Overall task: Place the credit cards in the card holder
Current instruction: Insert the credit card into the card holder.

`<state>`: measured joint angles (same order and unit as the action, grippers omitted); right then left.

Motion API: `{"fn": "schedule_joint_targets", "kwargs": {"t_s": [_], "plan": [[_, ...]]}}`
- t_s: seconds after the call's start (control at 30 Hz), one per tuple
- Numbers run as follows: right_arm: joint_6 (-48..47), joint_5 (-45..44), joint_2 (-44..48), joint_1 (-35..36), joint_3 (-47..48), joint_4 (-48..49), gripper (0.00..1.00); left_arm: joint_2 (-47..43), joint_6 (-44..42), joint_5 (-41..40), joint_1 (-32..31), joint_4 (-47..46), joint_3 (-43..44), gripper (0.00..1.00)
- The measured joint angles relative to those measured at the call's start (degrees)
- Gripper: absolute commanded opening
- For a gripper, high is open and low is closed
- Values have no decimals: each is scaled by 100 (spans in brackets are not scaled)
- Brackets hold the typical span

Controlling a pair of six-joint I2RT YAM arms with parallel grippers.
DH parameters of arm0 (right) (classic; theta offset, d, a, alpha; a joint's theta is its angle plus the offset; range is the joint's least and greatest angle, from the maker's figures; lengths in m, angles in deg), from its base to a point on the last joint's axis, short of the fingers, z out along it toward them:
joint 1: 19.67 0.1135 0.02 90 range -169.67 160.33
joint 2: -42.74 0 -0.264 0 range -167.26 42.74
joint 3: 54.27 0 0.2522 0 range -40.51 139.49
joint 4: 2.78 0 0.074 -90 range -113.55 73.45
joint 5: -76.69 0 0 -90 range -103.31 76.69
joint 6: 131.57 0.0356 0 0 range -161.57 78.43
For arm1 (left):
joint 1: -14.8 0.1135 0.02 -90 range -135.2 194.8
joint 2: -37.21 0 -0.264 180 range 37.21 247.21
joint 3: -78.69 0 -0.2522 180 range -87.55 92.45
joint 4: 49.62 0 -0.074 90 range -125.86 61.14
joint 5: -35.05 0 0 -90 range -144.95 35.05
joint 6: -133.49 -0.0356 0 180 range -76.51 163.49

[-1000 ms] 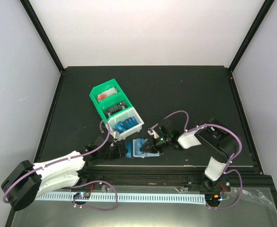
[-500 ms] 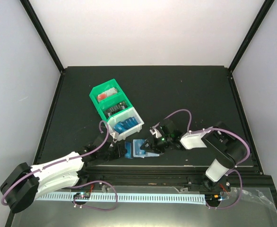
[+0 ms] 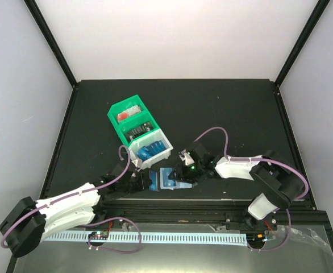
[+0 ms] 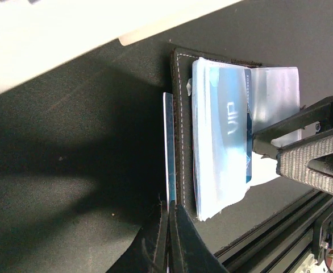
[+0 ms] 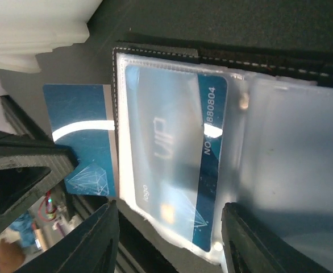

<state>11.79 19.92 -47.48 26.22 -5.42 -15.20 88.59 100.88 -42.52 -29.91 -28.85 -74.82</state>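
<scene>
The black card holder (image 3: 169, 177) lies open near the table's front edge, its clear sleeves (image 4: 269, 96) facing up. One blue credit card (image 5: 172, 159) printed VIP sits inside a sleeve. My right gripper (image 5: 169, 239) hovers over that sleeve, open, one finger (image 5: 98, 239) on each side of it and nothing pinched. A second blue credit card (image 5: 84, 142) stands just beyond the holder's left edge (image 4: 183, 142). My left gripper (image 4: 170, 227) is shut on this card (image 4: 168, 148), seen edge-on in the left wrist view.
A green bin (image 3: 116, 126) and a white bin (image 3: 167, 142) with blue cards stand just behind the holder, slanting toward the back left. The black front rail (image 3: 212, 199) runs close below the holder. The right gripper's fingers (image 4: 314, 148) crowd the holder's right side.
My right gripper has opened over the sleeved card and has turned a little. The left gripper still holds its card against the holder's left edge.
</scene>
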Motion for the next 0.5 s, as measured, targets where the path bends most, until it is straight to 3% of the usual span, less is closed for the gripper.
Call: {"fn": "schedule_joint_targets", "kwargs": {"t_s": [0.5], "plan": [[-485,-868,-162,568,782,-1078,48,197,-22,96,0,-179,0,2]]}}
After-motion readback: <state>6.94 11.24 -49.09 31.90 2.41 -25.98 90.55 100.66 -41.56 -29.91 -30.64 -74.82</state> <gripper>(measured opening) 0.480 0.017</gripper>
